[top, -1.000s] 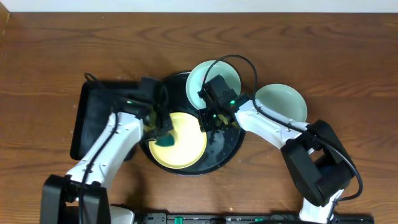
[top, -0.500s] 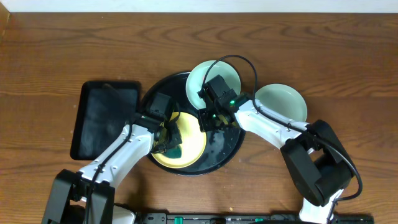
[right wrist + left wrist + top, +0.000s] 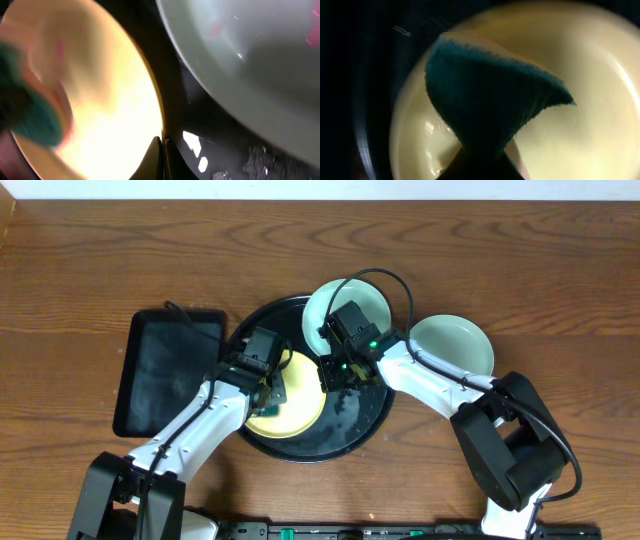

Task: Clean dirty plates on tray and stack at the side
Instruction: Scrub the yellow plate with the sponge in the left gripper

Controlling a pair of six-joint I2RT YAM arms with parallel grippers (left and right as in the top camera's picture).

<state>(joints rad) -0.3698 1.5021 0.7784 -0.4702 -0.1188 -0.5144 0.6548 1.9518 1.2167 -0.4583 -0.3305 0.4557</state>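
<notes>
Scrubbing the yellow plate on the round tray, the left claw was clamped on a teal sponge while the right claw pinched the rim, apparently steadying it. One green plate waited on the tray and a second green plate sat aside, likely where this one stacks next.

The brown wooden worktop has grain running left to right. A rectangular black tray with rounded corners lies flat at the left, its surface dull. The teal sponge, fuzzy-edged, is pinched into a fold.
</notes>
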